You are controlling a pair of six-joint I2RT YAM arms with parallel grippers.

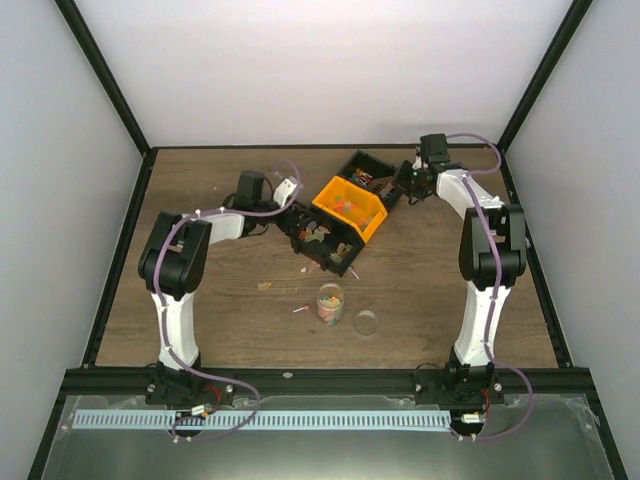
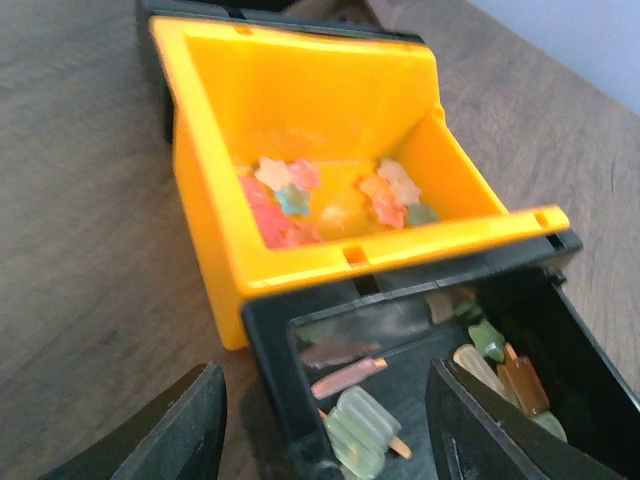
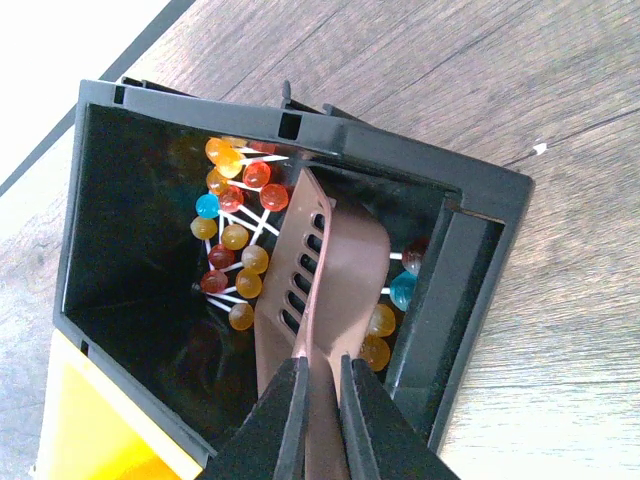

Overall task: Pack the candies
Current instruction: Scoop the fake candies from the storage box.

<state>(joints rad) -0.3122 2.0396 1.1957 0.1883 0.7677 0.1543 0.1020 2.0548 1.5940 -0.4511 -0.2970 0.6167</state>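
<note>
A small clear cup (image 1: 330,303) holding mixed-colour candies stands on the table in front of the bins. Star-shaped candies (image 2: 300,200) lie in the orange bin (image 2: 200,150). Popsicle-shaped ones (image 2: 370,430) lie in the near black bin (image 2: 265,340). My left gripper (image 2: 325,440) is open, its fingers (image 2: 190,420) straddling that bin's near wall and holding nothing. My right gripper (image 3: 320,385) is shut on the handle of a brown slotted scoop (image 3: 335,260). The scoop reaches into the far black bin (image 3: 480,260) among lollipops (image 3: 235,240).
A clear round lid (image 1: 366,323) lies on the table right of the cup. A few loose sweets (image 1: 265,285) lie on the wood left of the cup. The three bins (image 1: 350,207) sit clustered at the table's middle back, between both arms.
</note>
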